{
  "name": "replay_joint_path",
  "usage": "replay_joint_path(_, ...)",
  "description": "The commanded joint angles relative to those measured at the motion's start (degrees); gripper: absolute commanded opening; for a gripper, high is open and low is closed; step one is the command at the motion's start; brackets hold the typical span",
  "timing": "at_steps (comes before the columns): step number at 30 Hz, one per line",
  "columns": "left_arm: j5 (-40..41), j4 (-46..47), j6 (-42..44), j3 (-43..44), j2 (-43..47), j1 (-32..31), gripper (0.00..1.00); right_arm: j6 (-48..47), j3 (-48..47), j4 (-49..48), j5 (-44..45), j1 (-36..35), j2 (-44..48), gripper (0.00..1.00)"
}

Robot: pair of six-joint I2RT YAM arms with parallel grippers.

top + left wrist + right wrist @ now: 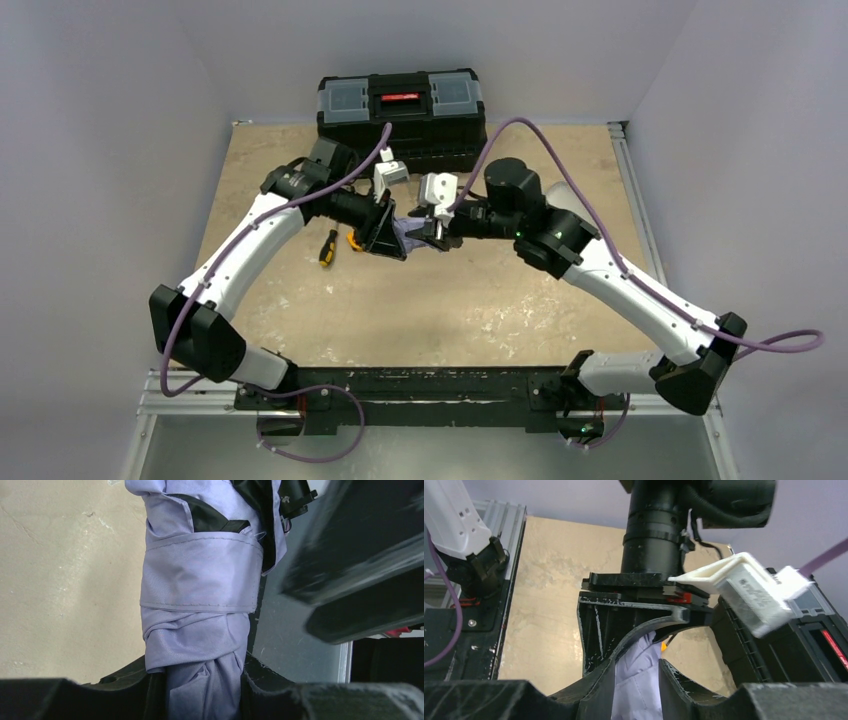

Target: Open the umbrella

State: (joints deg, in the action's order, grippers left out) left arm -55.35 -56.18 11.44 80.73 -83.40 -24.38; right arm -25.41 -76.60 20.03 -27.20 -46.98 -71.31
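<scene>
Hanging over the beige tabletop (470, 300), the folded pale lavender fabric umbrella (200, 575) is clamped by left gripper (205, 695), with right gripper (636, 685) still part open around its cloth. Closing right gripper too would presumably allow pulling it open.

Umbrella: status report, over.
Left gripper shut on the umbrella, right gripper still part open. Folded, strap wrapped round it. Toolbox behind, screwdriver nearby.

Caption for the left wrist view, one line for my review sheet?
Left gripper clamps the folded lavender umbrella, closure strap wrapped around it, tan tabletop behind.
</scene>
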Motion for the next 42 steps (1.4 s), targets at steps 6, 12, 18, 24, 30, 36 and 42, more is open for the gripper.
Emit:
replay_joint_path(6,-9.0,2.9,-1.6,-2.7,7.3,2.4,0.00,-15.6,3.2,9.3,11.4,-0.8,4.5,0.34)
replay_joint_path(12,-10.7,-1.8,2.6,-1.0,7.8,2.5,0.00,-18.1,4.9,14.7,14.5,0.3,6.8,0.60)
replay_joint_path(18,-10.1,-3.4,2.7,1.1,6.7,2.4,0.00,-18.1,2.9,16.3,14.0,0.2,4.5,0.88)
replay_joint_path(24,-7.2,-0.9,-0.8,0.4,6.6,2.4,0.00,-17.0,-1.3,16.8,7.3,-0.5,6.4,0.99)
replay_joint_path(30,-9.0,0.0,-2.3,0.1,7.0,1.2,0.00,-18.3,-3.2,16.0,10.1,-2.0,1.7,0.99)
replay_joint_path(36,-10.4,-2.9,0.4,0.3,7.6,1.3,0.00,-24.2,1.8,14.6,7.5,-2.0,2.2,0.87)
replay_joint_path(42,-7.9,-3.5,5.8,0.0,8.5,1.7,0.08,-21.0,2.6,15.1,3.5,-2.0,2.6,0.33)
